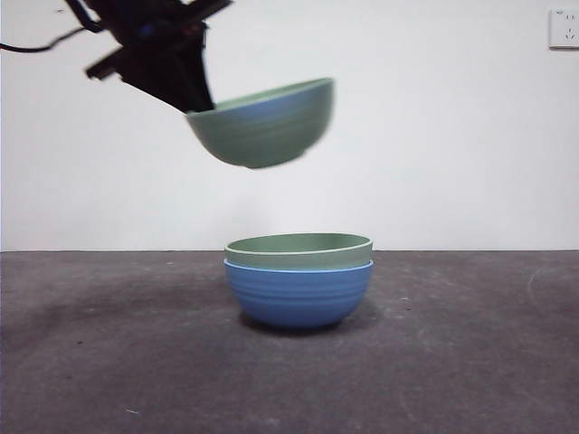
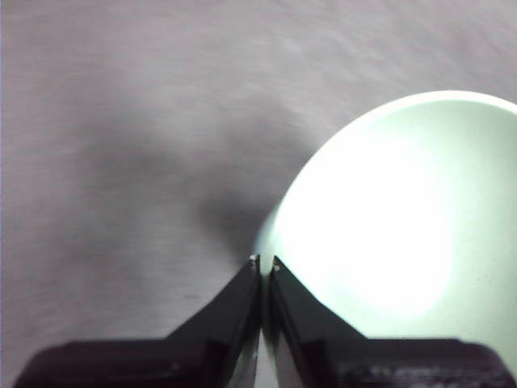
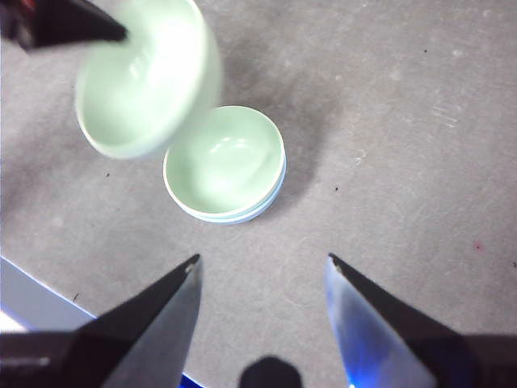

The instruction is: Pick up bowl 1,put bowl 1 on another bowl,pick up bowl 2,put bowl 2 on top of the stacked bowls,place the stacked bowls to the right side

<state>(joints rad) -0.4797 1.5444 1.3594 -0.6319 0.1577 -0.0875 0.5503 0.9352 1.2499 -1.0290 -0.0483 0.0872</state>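
A pale green bowl (image 1: 264,127) hangs tilted in the air, above and slightly left of the stack. My left gripper (image 2: 264,263) is shut on its rim, and the bowl (image 2: 400,226) fills much of the left wrist view. On the table stands the blue bowl (image 1: 298,294) with one pale green bowl (image 1: 298,250) nested in it. My right gripper (image 3: 262,263) is open with nothing between its jaws, high above the stack (image 3: 224,164). From up there the lifted bowl (image 3: 145,77) appears blurred, held by the left gripper's black jaws (image 3: 121,32).
The grey table (image 1: 470,362) stretches to both sides of the stack. A white wall stands behind, with a socket (image 1: 563,27) at the upper right. A pale table edge (image 3: 32,303) shows in the right wrist view.
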